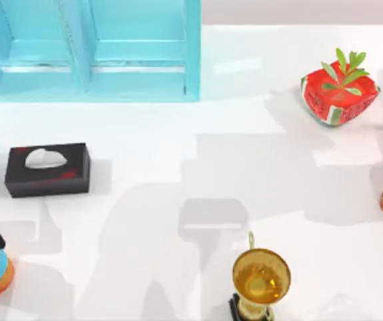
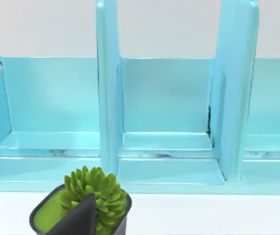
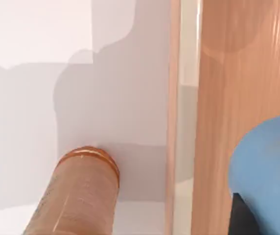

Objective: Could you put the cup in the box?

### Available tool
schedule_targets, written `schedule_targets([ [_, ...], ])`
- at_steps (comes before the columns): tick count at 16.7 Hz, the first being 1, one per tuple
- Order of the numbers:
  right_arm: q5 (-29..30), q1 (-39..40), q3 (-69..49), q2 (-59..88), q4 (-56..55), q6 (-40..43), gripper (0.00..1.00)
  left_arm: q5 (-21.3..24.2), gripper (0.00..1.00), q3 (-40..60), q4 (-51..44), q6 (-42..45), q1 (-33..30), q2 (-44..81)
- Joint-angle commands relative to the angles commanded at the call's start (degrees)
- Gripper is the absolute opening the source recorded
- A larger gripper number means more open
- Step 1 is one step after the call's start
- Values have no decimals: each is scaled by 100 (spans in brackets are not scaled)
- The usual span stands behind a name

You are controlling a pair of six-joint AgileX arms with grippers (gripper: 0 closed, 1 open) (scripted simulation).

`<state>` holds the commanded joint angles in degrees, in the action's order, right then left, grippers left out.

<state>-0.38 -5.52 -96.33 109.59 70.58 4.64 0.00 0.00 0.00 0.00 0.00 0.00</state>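
Blue cup (image 3: 269, 171) looms closest in the right wrist view beside a wooden box (image 3: 238, 98) wall; carrying seems underway, lowering inside comes next. Fingers' state: cannot tell.

Blue cup (image 3: 269, 166) over wooden box (image 3: 238, 73).

A gold trophy (image 1: 260, 279) is standing at my counter's (image 1: 178, 167) near edge, a black tissue box (image 1: 47, 168) is lying at left, a red planter (image 1: 339, 92) is sitting far right, and a turquoise shelf (image 1: 88, 50) is standing behind.
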Motion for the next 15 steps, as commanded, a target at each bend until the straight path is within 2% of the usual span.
schedule_targets([
  [3, -207, -1110, 635, -771, 141, 1085, 0, 0, 100, 0, 0, 0, 0, 0],
  [6, -357, -1679, 1030, -1263, 223, 1651, 0, 0, 100, 0, 0, 0, 0, 0],
  [12, -366, -1740, 1091, -1313, 209, 1722, 0, 0, 100, 0, 0, 0, 0, 0],
  [15, -372, -1759, 1390, -1251, -157, 1738, 0, 0, 100, 0, 0, 0, 0, 0],
])
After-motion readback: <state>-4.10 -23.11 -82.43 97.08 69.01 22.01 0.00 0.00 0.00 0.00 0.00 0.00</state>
